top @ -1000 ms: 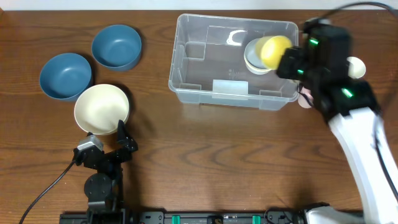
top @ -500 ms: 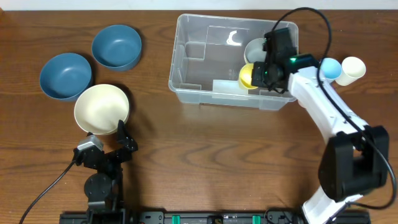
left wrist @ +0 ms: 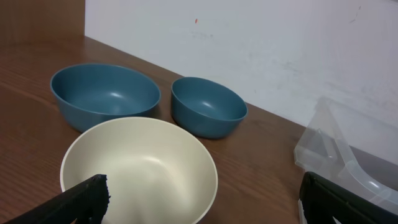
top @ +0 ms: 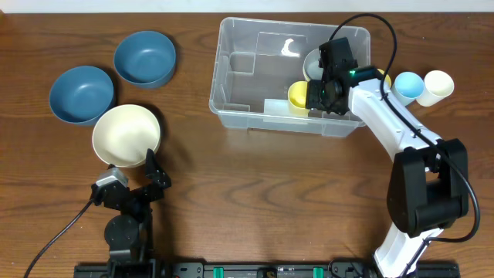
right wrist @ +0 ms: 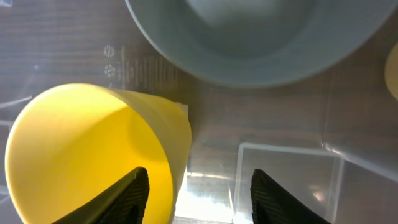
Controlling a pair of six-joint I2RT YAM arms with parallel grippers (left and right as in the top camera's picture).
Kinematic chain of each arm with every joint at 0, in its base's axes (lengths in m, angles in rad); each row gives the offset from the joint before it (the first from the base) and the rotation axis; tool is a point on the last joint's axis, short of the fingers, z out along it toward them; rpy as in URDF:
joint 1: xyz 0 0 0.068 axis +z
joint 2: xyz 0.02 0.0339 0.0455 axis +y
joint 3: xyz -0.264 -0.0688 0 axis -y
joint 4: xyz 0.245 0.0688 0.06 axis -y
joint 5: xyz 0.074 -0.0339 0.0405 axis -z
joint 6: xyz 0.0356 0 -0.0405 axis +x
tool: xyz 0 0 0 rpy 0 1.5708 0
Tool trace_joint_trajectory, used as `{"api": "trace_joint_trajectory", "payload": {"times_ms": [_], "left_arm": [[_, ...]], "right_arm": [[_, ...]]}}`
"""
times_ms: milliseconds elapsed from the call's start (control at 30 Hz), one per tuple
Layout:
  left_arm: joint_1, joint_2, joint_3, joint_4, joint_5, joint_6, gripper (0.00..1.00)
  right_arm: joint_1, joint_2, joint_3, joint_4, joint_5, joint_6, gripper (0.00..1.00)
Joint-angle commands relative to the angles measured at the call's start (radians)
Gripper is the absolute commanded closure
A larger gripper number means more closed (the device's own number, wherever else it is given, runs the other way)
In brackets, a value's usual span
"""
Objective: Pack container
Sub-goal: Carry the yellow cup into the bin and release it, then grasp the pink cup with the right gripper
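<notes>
The clear plastic container stands at the back middle of the table. Inside it, at the right end, a grey-white bowl lies next to a yellow cup. My right gripper reaches down into the container and is open. In the right wrist view its jaws straddle the wall of the yellow cup, one finger inside the cup and one outside, with a gap on both sides. The grey bowl is just beyond it. My left gripper is open near the front left.
A cream bowl sits right in front of my left gripper, with two blue bowls behind it. A light blue cup and a cream cup stand just right of the container.
My right gripper brought the yellow cup down and leftward into the container, then its jaws opened off the cup. The left arm has not moved.
</notes>
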Motion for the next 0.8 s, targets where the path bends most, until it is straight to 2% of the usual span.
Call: {"api": "trace_joint_trajectory", "payload": {"times_ms": [0,100,267,367,500,633,767], "left_arm": [[0.005,-0.006,-0.023,-0.033,-0.012,0.009,0.02],[0.005,-0.006,-0.023,-0.033,-0.012,0.009,0.02],[0.005,-0.006,-0.023,-0.033,-0.012,0.009,0.02],[0.005,-0.006,-0.023,-0.033,-0.012,0.009,0.02],[0.005,-0.006,-0.023,-0.033,-0.012,0.009,0.02],[0.005,-0.006,-0.023,-0.033,-0.012,0.009,0.02],[0.005,-0.006,-0.023,-0.033,-0.012,0.009,0.02]], "right_arm": [[0.007,-0.010,0.089,-0.047,-0.001,-0.016,0.45],[0.011,-0.032,0.199,-0.147,-0.003,-0.023,0.44],[0.006,-0.114,0.414,-0.352,0.002,-0.010,0.35],[-0.025,-0.171,0.479,-0.463,0.024,0.012,0.33],[-0.110,-0.230,0.481,-0.622,0.114,0.095,0.34],[-0.220,-0.233,0.464,-0.752,0.153,0.113,0.33],[-0.327,-0.233,0.357,-0.760,0.159,0.113,0.34]]}}
